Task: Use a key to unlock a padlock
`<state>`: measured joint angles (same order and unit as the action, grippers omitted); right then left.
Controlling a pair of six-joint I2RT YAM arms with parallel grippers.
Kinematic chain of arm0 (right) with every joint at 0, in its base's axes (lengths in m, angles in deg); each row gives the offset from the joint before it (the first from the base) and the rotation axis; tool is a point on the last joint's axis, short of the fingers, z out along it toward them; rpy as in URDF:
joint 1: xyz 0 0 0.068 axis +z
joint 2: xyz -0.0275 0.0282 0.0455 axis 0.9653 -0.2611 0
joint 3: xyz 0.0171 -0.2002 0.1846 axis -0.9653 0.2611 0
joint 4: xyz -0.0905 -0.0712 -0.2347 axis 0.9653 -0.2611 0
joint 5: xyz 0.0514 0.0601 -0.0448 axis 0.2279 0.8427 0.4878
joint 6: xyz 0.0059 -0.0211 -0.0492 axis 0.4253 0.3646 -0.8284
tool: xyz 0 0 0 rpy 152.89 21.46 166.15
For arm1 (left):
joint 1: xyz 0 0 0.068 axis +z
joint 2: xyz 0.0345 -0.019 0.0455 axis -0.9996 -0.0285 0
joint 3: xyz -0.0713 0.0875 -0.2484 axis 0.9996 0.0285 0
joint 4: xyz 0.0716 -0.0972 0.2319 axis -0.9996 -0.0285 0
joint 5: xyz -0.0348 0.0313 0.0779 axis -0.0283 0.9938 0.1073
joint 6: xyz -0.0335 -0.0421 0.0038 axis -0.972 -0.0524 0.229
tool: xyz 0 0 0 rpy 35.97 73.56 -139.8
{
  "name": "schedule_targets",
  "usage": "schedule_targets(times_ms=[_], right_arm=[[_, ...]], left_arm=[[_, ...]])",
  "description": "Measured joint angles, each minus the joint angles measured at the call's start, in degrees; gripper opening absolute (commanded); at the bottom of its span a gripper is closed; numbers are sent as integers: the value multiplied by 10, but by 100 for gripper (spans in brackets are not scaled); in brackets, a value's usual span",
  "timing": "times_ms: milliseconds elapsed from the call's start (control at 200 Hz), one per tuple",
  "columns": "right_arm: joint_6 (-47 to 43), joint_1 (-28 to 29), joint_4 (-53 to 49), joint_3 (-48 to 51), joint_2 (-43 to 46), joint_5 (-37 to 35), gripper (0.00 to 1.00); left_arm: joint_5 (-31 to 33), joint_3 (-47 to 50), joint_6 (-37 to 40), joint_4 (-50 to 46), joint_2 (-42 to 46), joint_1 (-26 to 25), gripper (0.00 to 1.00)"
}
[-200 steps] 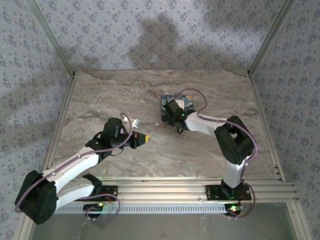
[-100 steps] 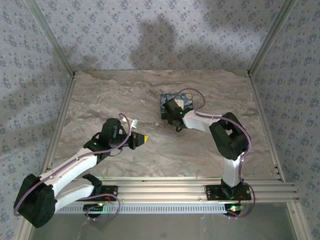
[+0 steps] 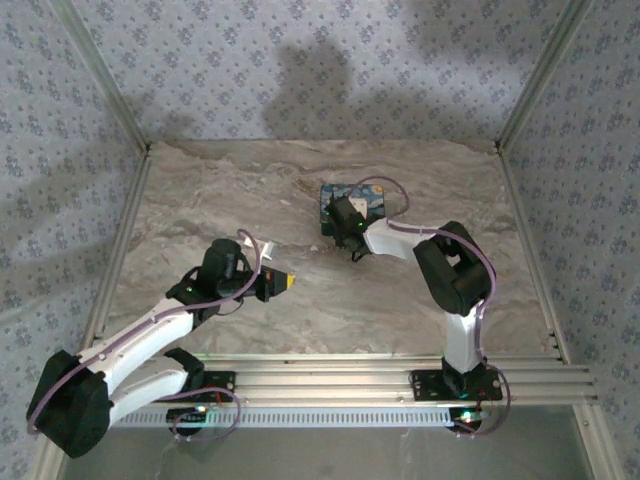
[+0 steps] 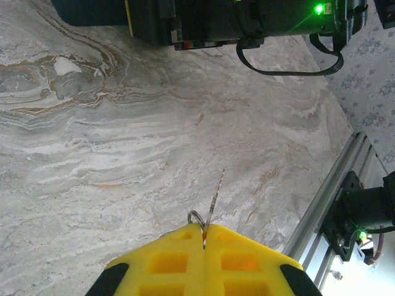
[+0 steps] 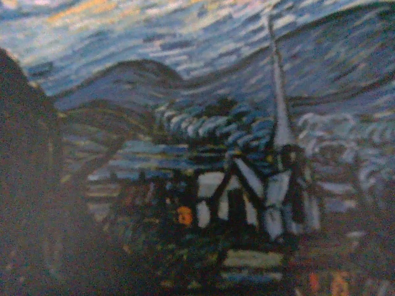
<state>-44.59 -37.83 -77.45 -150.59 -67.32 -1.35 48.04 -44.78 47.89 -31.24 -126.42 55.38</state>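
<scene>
Left gripper (image 4: pixel 203 234) clenched on the key (image 4: pixel 213 197), its blade edge-on, poking out over the marble table (image 4: pixel 92 154). Box (image 3: pixel 368 202) sits at the table's far middle, well apart from the key. Right gripper (image 3: pixel 340 216) and its cable (image 3: pixel 386 184) overlap it; jaw state unreadable.

The left gripper (image 4: pixel 203 242) pinches the key (image 4: pixel 214 200), its thin blade jutting out past the 2 yellow pads (image 4: pixel 166 262). Far beyond the gripper glows a green light (image 4: pixel 319 8).

Marbled grey-brown counter (image 3: pixel 200 200). The box (image 3: pixel 372 202), dark blue with swirled print, lies on it toward the far middle.
</scene>
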Motion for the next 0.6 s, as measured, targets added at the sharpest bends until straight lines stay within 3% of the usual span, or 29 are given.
schedule_targets(times_ms=[135, 360, 600], right_arm=[[0, -2, 0, -3, -3, 0, 32], [-6, -7, 1, -12, -6, 11, 13], [-9, -9, 0, -4, 11, 50, 4]], left_arm=[[0, 0, 0, -1, 0, 0, 0], [0, 0, 4, -15, 9, 0, 0], [0, 0, 7, -15, 17, 0, 0]])
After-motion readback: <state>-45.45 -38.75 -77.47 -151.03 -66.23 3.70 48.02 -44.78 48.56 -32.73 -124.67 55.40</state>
